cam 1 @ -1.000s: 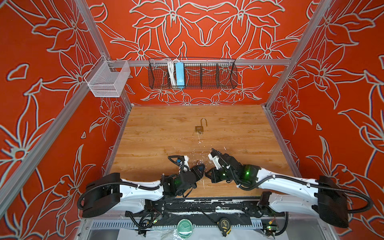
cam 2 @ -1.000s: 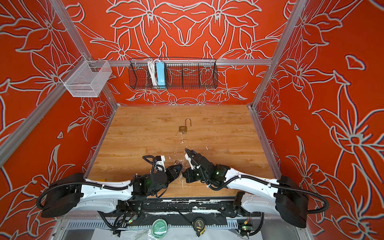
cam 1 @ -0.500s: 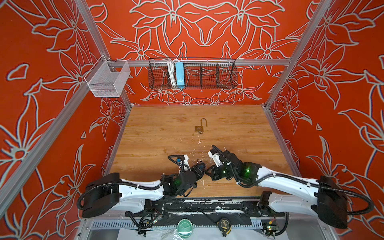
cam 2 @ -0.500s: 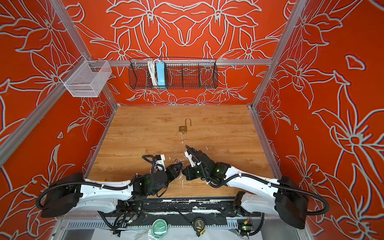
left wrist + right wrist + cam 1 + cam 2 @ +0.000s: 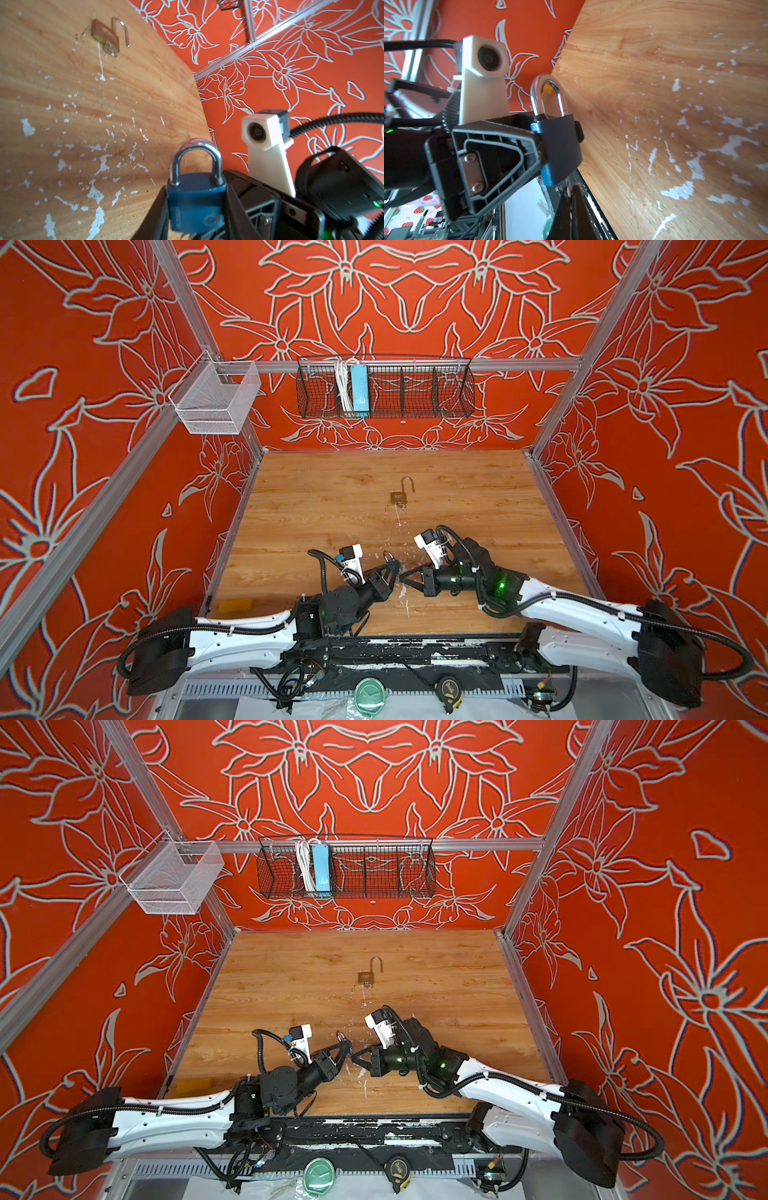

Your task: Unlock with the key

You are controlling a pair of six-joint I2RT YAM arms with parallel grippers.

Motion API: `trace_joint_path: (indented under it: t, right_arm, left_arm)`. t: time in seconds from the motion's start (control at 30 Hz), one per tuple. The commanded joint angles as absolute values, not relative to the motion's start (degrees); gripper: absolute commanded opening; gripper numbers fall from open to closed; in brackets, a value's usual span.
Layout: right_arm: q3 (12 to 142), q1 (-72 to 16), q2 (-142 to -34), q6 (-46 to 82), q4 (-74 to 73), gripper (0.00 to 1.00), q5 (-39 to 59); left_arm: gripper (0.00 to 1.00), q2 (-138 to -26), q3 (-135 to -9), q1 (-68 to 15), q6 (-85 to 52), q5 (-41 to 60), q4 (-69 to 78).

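In both top views the left tool point(image 5: 392, 568) is closed on a blue lock point(image 5: 388, 558), one finger on each narrow side. The lock is held above the worktop point(image 5: 478, 497) close to the near edge, about mid-width. Its shackle points toward the far edge. The right tool point(image 5: 405, 577) comes in from the right with its fingers pressed together. Its tips are just beside the blue lock's base, and contact cannot be judged from here. A brass lock point(image 5: 398, 498) lies flat further out, about mid-width and well apart from both tools, with its shackle swung open. A small yellow block point(image 5: 235, 605) sits at the near left corner.

In the left wrist view the blue lock point(image 5: 196, 205) stands between the two black fingers point(image 5: 160, 214). Its steel shackle is seated in the body at both ends. The brass lock point(image 5: 105, 36) lies on the scuffed wood with a silvery key point(image 5: 110, 49) at its base.

In the right wrist view the left tool's finger point(image 5: 496, 162) lies flat against the blue lock point(image 5: 560, 143). The right tool point(image 5: 571, 207) shows fully closed just under the lock's base. A pale blurred sliver point(image 5: 546, 193) lies between the tips and the base, and whether it is a key cannot be told.
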State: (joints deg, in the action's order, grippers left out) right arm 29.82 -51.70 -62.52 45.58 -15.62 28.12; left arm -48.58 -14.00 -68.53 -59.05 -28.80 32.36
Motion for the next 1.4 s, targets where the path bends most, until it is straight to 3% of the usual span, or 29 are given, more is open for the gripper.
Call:
trace_joint_path:
  t: [0.0, 0.3, 0.7, 1.07, 1.17, 1.37]
  right_arm:
    - [30.53, -49.53, -62.49, 48.46, -29.03, 0.0, 24.35]
    - [29.8, -49.63, -64.73, 50.41, -36.48, 0.0, 28.06]
    - [30.67, -49.6, -64.5, 49.8, -34.95, 0.0, 27.43]
    - [32.09, -49.51, -59.4, 43.73, -16.85, 0.0, 20.78]
    - [31.64, -49.54, -57.98, 43.08, -14.06, 0.35, 19.89]
    - [28.11, -48.84, -51.4, 43.07, -11.08, 0.75, 16.43]
  left_arm:
    - [0.0, -47.08, -12.04, -68.87, -51.74, -18.23, 31.91]
    - [0.0, -43.6, -9.49, -63.19, -46.99, -10.83, 35.12]
    - [0.0, -40.75, -8.89, -60.83, -46.42, -8.27, 33.98]
    - [0.0, -39.98, -11.64, -58.99, -46.41, -9.14, 28.04]
    - [0.0, -38.03, -11.82, -58.41, -45.95, -9.31, 25.93]
    - [0.0, -30.83, -12.82, -56.49, -43.67, -8.25, 16.57]
